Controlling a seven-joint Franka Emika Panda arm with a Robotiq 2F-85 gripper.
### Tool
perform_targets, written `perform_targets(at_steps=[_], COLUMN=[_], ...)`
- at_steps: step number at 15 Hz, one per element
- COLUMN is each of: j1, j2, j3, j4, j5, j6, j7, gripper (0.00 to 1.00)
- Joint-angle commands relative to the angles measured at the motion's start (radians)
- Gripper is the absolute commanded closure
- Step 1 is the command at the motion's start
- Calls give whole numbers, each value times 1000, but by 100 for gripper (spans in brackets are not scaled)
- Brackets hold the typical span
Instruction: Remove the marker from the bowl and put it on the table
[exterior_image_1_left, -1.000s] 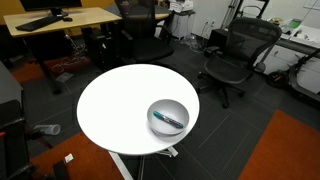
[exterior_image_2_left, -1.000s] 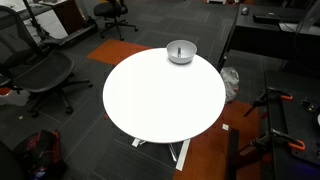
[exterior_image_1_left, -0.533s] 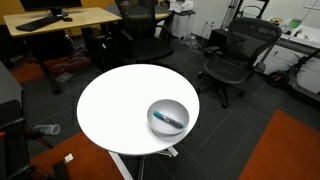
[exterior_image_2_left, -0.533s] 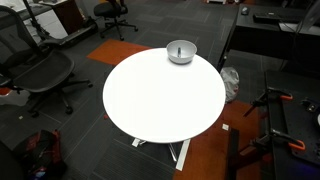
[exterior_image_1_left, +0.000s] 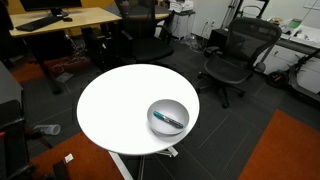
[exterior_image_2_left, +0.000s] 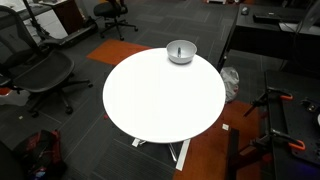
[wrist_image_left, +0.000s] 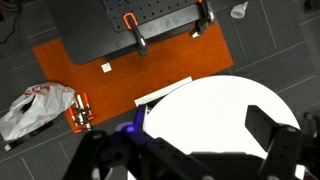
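The silver-grey bowl (exterior_image_1_left: 156, 107) stands on the round white table (exterior_image_1_left: 115, 100) near its rim. It also shows in both exterior views, small at the table's far edge in one (exterior_image_2_left: 181, 52). The teal-blue marker (exterior_image_1_left: 170, 119) lies slanted inside the bowl. Only a dark bit of the arm shows at the top left edge of one exterior view. In the wrist view my gripper (wrist_image_left: 200, 128) hangs high over the table's edge (wrist_image_left: 225, 100). Its two dark fingers are spread wide apart with nothing between them. The bowl and marker are out of the wrist view.
Black office chairs (exterior_image_1_left: 232, 55) (exterior_image_2_left: 40, 75) stand around the table, and a wooden desk (exterior_image_1_left: 60, 20) is behind. An orange carpet patch (wrist_image_left: 120, 70), a plastic bag (wrist_image_left: 35, 105) and a dark stand base (wrist_image_left: 120, 20) lie on the floor below.
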Motion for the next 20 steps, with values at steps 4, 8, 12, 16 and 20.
perform_targets(at_steps=[4, 8, 12, 16, 20], j1=[-49, -51, -53, -54, -48], j2=[94, 139, 195, 246, 314], j3=[71, 82, 106, 131, 134], j4=[34, 17, 18, 15, 23], j5=[37, 82, 70, 33, 5], j6=[128, 271, 383, 503, 581], j7=[276, 391, 516, 668, 772], gripper=[0, 0, 0, 0, 0])
